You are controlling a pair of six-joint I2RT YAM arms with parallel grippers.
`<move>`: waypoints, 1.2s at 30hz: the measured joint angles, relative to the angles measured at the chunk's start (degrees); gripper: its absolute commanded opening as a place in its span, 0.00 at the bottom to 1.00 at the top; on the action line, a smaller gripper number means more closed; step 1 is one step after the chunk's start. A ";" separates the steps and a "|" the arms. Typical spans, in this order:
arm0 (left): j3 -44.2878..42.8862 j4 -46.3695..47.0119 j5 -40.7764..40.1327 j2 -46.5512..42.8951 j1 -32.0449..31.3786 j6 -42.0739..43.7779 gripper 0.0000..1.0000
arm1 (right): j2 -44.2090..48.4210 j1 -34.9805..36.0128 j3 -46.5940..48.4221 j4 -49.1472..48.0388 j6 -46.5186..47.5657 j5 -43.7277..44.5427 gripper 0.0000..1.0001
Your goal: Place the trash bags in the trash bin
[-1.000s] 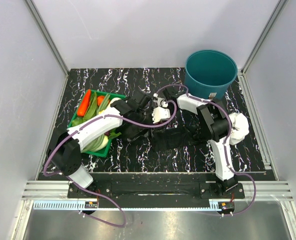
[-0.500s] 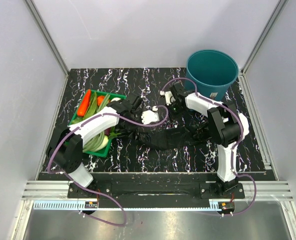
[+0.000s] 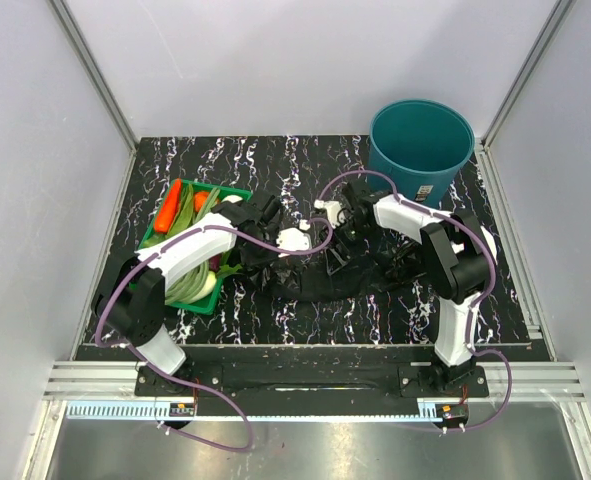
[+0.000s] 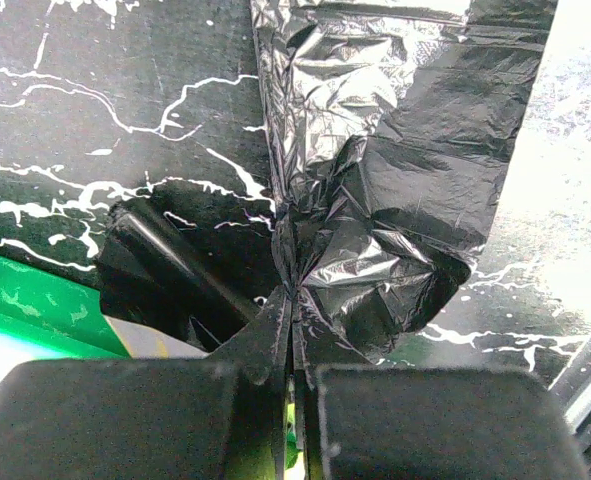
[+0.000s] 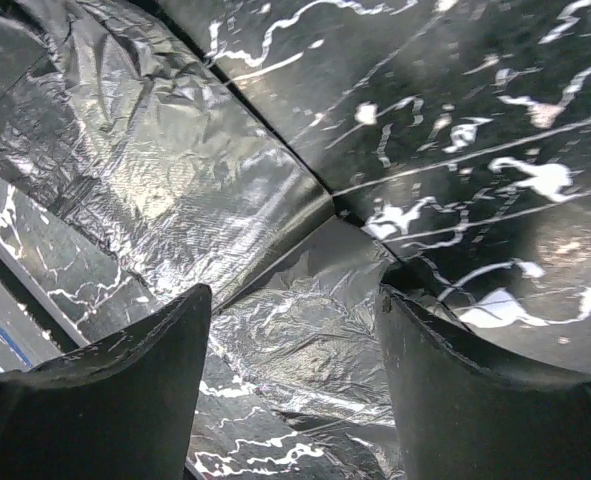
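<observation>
Trash bin (image 3: 421, 148) upright far right; green tray (image 3: 220, 187) holds carrot (image 3: 169, 203) and greens (image 3: 185, 222).
Left gripper (image 4: 293, 345) pinches the black trash bag (image 4: 375, 200) on the table (image 3: 225, 160); right gripper (image 5: 290, 300) gapes above it.

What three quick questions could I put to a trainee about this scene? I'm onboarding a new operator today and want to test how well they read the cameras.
1. True or false: the left end effector is shut on the trash bag.
2. In the top view, where does the trash bin stand? A) back right B) front left C) dead centre
3. Fill in: the right end effector hangs over the trash bag with its jaws ____.

Key: 1 true; 2 A; 3 open.
</observation>
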State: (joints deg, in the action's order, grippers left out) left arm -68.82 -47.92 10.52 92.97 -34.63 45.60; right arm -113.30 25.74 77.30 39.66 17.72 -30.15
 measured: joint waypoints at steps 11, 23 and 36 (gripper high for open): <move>0.07 -1.40 2.34 -0.02 0.04 -1.38 0.00 | 2.58 3.32 -3.21 -2.19 2.62 8.59 0.55; -1.95 -0.85 6.78 -0.02 2.58 -3.37 0.08 | 3.04 4.04 -4.37 -6.99 5.09 38.36 0.28; -4.17 6.34 7.30 4.50 4.20 -5.66 0.83 | 4.70 -0.20 -4.98 -6.12 6.86 38.69 0.69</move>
State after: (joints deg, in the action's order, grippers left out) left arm -72.99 -41.58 17.82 97.47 -30.44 39.94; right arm -108.60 25.54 72.31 33.54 24.58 8.54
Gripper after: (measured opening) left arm 0.515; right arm 0.580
